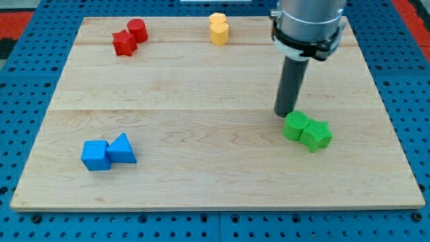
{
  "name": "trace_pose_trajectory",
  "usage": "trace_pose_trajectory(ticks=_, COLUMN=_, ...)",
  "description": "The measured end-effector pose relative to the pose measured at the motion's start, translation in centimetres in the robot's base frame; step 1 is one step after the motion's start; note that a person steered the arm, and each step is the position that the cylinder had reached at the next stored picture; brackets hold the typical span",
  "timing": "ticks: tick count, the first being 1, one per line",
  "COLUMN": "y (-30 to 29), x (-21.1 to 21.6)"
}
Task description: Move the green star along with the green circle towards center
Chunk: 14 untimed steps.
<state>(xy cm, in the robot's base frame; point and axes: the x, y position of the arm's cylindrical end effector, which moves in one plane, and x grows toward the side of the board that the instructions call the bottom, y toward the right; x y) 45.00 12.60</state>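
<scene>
The green star [294, 126] and the green circle [316, 134] lie touching each other at the view's right, below the board's middle height. The circle is on the left, the star on the right. My tip [287, 113] stands just above the circle's upper left edge, touching or almost touching it. The dark rod rises from there to the arm's grey body at the view's top.
A red star [123, 43] and a red cylinder [137, 30] sit at the top left. Two yellow blocks [218, 28] sit at the top centre. A blue cube [95, 155] and a blue triangle [121, 149] sit at the lower left. The wooden board [201, 87] lies on a blue pegboard.
</scene>
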Motion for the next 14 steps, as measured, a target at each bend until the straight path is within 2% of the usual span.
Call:
trace_pose_trajectory(ticks=2, y=8.1, x=-3.1)
trace_pose_trajectory(ticks=4, y=19.5, x=2.2)
trace_pose_trajectory(ticks=5, y=20.5, x=7.5)
trace_pose_trajectory(ticks=6, y=18.1, x=10.4)
trace_pose_trajectory(ticks=7, y=11.5, x=10.2)
trace_pose_trajectory(ticks=9, y=3.1, x=4.2)
trace_pose_trajectory(ticks=10, y=-2.5, x=3.7)
trace_pose_trajectory(ticks=12, y=-0.1, x=4.4)
trace_pose_trajectory(ticks=14, y=-2.2, x=6.0)
